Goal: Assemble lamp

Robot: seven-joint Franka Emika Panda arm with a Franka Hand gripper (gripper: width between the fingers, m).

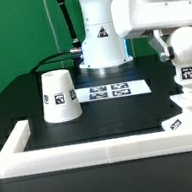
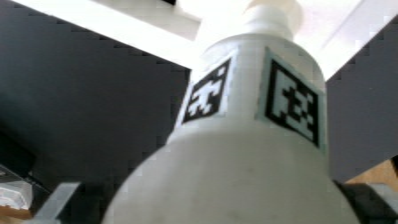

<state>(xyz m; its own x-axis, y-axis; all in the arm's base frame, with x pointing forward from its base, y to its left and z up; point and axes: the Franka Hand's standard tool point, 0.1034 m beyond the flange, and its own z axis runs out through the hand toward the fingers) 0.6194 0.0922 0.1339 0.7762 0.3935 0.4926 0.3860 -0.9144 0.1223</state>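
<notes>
At three o'clock on the counter [image 1: 118, 119], the bulb [image 1: 188, 68] stands stem-down on the base [image 1: 186, 118]; the shade [image 1: 59, 95] sits at nine. Only the wrist view shows both bulb tags close up. The gripper [image 1: 180, 42] straddles the bulb's head; whether it grips is unclear.

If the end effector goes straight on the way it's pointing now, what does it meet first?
The bulb: it stands right in front of the end effector, filling the wrist view. The lamp base lies below it. Whether the bulb is already gripped is unclear.
</notes>
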